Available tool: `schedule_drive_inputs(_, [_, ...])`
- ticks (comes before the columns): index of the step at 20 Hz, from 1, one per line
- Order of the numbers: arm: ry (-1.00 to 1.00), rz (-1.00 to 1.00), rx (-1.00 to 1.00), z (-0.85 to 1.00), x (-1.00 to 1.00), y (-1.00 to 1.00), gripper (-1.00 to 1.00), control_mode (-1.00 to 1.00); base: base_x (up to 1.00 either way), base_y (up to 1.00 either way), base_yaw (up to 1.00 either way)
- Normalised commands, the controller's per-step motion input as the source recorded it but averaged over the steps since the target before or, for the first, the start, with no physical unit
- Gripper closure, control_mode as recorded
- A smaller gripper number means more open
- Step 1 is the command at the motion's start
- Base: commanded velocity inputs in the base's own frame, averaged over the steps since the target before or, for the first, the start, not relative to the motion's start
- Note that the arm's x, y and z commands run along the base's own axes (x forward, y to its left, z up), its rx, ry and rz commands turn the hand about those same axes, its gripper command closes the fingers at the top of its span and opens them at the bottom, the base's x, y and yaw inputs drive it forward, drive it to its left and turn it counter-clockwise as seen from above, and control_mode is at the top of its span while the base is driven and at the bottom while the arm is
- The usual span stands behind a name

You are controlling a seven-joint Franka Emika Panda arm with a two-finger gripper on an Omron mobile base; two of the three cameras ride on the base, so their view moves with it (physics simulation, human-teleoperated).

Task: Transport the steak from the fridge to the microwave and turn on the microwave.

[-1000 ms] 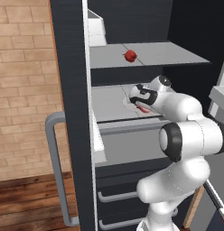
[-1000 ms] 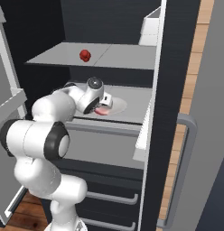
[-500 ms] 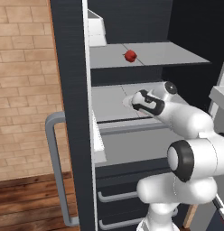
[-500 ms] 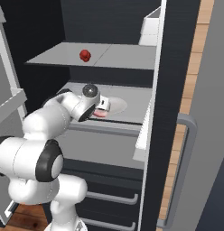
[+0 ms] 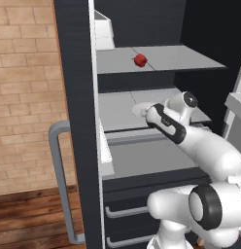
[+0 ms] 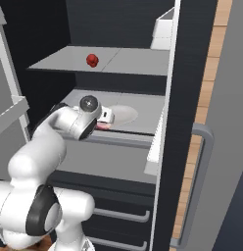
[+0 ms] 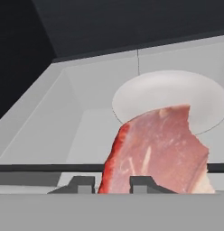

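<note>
In the hand view, the gripper (image 7: 113, 184) held the steak (image 7: 156, 151) between narrowly set jaws, low and right of centre, in front of a pale round plate (image 7: 170, 97). Behind lay the fridge (image 6: 118, 63) shelf; a red fruit (image 6: 92, 60) sat on the shelf above.

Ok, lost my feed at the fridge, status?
Tool shut on steak. Steak lifted off plate, over middle fridge shelf. Red fruit on shelf above, not in the way.

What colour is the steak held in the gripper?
Red-pink steak, with pale marbling; clearest in the hand view.
</note>
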Motion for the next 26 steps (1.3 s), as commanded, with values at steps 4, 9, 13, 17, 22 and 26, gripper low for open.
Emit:
schedule_drive_inputs(4, [0.00,0.00,0.00,0.33,-0.43,0.07,1.00,-1.00,0.00,0.00,0.00])
schedule_drive_inputs(9, [0.00,0.00,0.00,0.32,-0.39,0.04,1.00,-1.00,0.00,0.00,0.00])
schedule_drive_inputs(13, [0.00,0.00,0.00,0.33,-0.44,0.00,1.00,-1.00,0.00,0.00,0.00])
schedule_drive_inputs(17, [0.00,0.00,0.00,0.22,-0.50,0.00,1.00,-1.00,0.00,0.00,0.00])
schedule_drive_inputs(22, [0.00,-0.01,-0.01,0.14,-0.51,0.00,1.00,-1.00,0.00,0.00,0.00])
schedule_drive_inputs(26, [0.00,-0.03,0.00,0.14,-0.53,0.00,1.00,-1.00,0.00,0.00,0.00])
